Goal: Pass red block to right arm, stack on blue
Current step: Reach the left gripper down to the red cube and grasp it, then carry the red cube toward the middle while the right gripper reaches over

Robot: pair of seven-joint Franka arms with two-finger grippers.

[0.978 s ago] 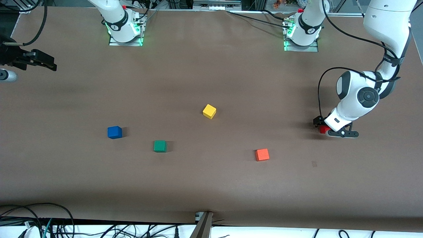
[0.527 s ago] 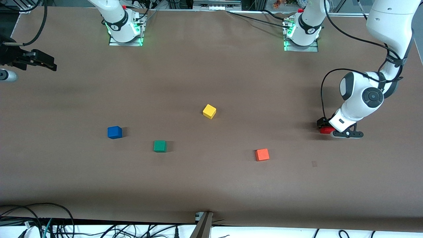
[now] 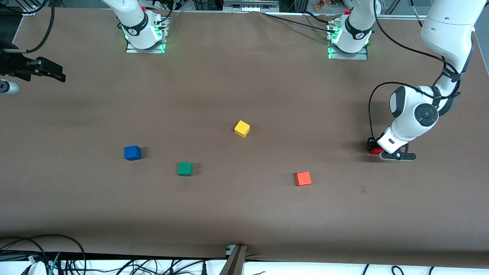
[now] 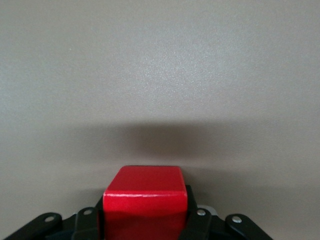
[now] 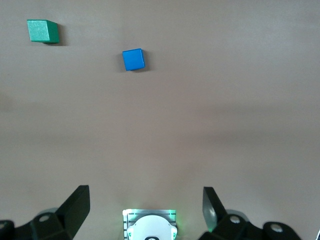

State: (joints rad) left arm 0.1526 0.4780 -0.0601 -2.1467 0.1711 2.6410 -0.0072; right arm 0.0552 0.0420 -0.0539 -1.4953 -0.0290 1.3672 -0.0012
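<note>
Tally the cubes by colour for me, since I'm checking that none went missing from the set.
Red cube: 1, between the left pincer's fingers
Orange cube: 1
Yellow cube: 1
Green cube: 1
Blue cube: 1
Total: 5 cubes

Brown surface carried blue, green, yellow, orange-red cubes, spread well apart.
</note>
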